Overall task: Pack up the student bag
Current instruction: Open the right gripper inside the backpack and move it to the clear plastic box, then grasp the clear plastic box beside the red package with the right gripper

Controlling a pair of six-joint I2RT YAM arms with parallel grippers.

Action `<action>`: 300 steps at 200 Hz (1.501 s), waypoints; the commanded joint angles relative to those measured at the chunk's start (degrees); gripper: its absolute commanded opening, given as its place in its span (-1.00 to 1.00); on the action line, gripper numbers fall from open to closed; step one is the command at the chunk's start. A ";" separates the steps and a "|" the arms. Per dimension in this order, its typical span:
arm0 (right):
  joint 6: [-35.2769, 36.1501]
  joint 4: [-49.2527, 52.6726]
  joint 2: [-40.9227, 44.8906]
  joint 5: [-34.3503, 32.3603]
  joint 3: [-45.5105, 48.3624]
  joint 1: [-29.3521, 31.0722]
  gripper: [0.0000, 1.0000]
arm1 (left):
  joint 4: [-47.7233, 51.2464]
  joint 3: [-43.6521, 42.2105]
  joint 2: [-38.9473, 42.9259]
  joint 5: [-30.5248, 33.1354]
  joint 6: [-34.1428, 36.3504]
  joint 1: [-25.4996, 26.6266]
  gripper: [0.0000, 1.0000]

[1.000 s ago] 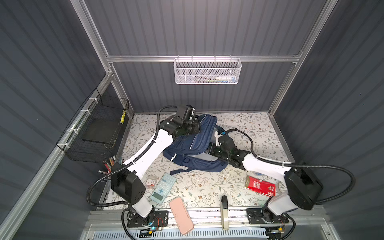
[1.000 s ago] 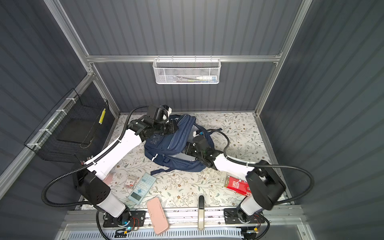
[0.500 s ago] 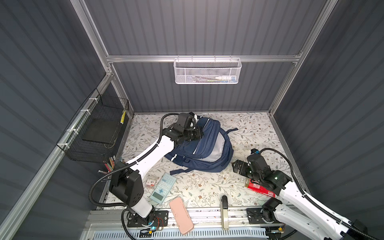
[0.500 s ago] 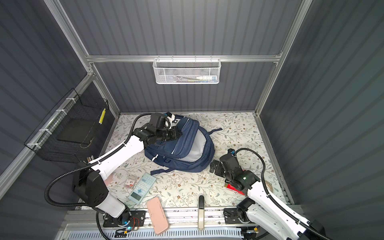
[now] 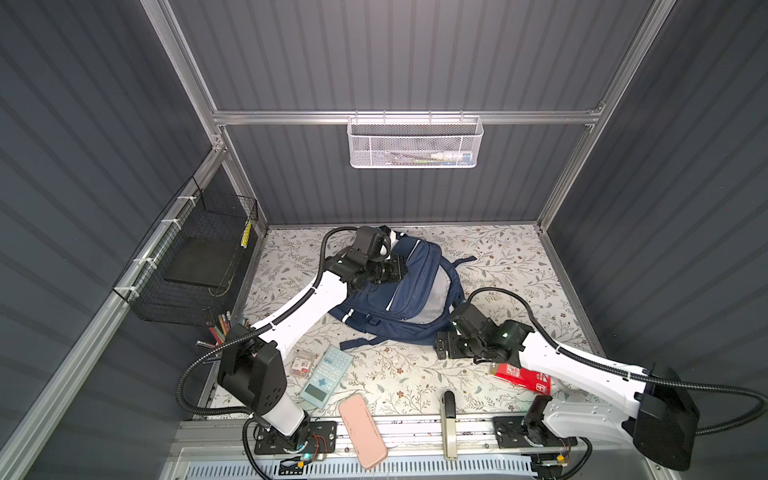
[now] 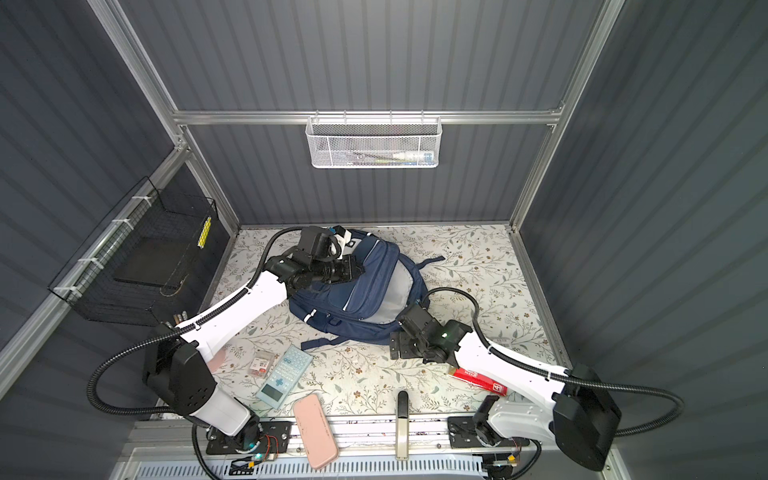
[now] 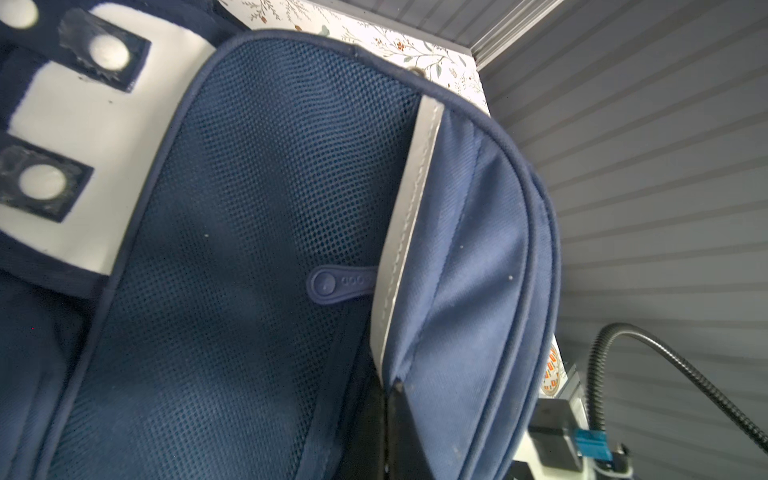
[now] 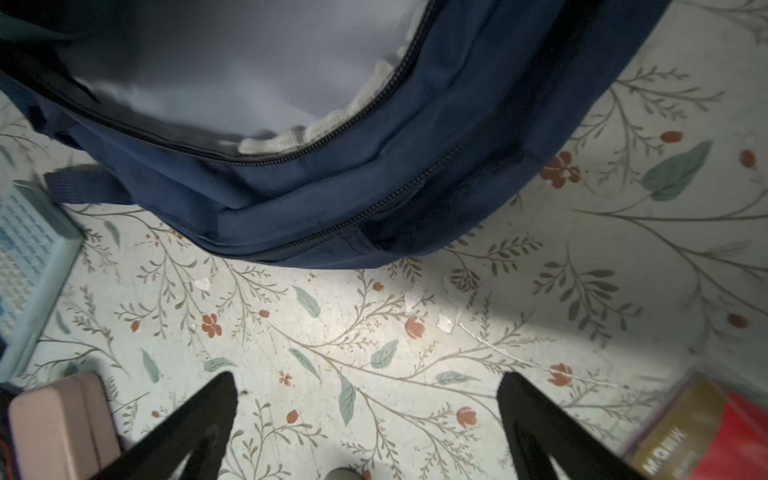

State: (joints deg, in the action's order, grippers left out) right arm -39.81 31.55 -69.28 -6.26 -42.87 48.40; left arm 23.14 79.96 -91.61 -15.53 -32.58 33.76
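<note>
Toward the back edge of the table [image 5: 519, 266], about midway along it, lies the student bag [image 5: 409, 291], its main pocket unzipped and the pale lining [image 5: 436, 299] showing. The left gripper [image 5: 397, 268] is clamped on the bag's upper flap. In the left wrist view its black fingers [image 7: 401, 424] pinch the fabric right at the end of a grey stripe [image 7: 409, 232]. That hold looks meant to lift the flap and prop the mouth wide, so things can be slid in from the front.

The right gripper [image 5: 442, 351] hangs low over bare table just in front of the bag's near side, jaws spread wide with nothing between them. It seems ready to fetch one of the loose things. A red book [image 5: 525, 376] lies partly under its arm, and a calculator [image 5: 326, 376] and a pink case [image 5: 363, 430] wait nearer the front edge.

The left arm runs from its base at the front left corner diagonally toward the back, wrist bent over the top of the bag. The right arm reaches in from the front right corner, forearm nearly level, wrist turned toward the middle of the table.
</note>
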 commanded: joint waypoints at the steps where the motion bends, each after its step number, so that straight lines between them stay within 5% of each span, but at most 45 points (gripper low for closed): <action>1: -4.02 6.57 0.82 -5.34 -0.48 -3.04 0.98 | 2.77 -1.12 0.38 -0.35 1.42 -0.54 -1.00; 30: -9.73 4.23 11.29 3.73 6.25 -19.44 0.98 | 2.57 -1.06 0.95 0.18 1.60 -0.54 -1.00; 47: -8.84 5.94 14.49 1.43 7.07 -25.45 0.98 | 1.92 -1.45 1.16 0.19 1.56 -0.54 -1.00; 68: -5.30 4.80 12.74 7.66 8.85 -35.54 0.98 | 0.81 -1.78 0.96 -0.62 1.80 -0.54 -1.00; 108: -2.05 6.23 12.28 0.76 9.80 -42.49 0.98 | -1.40 -2.69 1.31 -2.48 1.68 -0.54 -1.00; 131: -0.46 3.90 11.37 5.62 11.72 -49.34 0.98 | -2.39 -3.64 1.79 -2.92 1.64 -0.54 -1.00; 213: 5.21 -1.12 -3.59 6.06 6.21 -54.36 0.82 | -4.14 -6.85 4.02 -2.49 1.42 -0.58 -1.00; 254: 8.36 -1.61 -11.36 5.99 0.26 -53.30 0.62 | -5.36 -8.19 5.04 -2.14 0.29 -0.56 -1.00; 300: 14.01 5.02 -20.29 1.47 -8.34 -49.61 0.62 | -5.72 -8.88 5.58 -1.26 -0.47 -0.55 -1.00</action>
State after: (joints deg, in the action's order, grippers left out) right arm -29.74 31.46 -86.02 -2.09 -48.07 -2.74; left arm 16.67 71.66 -87.96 -18.04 -32.18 33.76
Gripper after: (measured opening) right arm 0.822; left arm 0.047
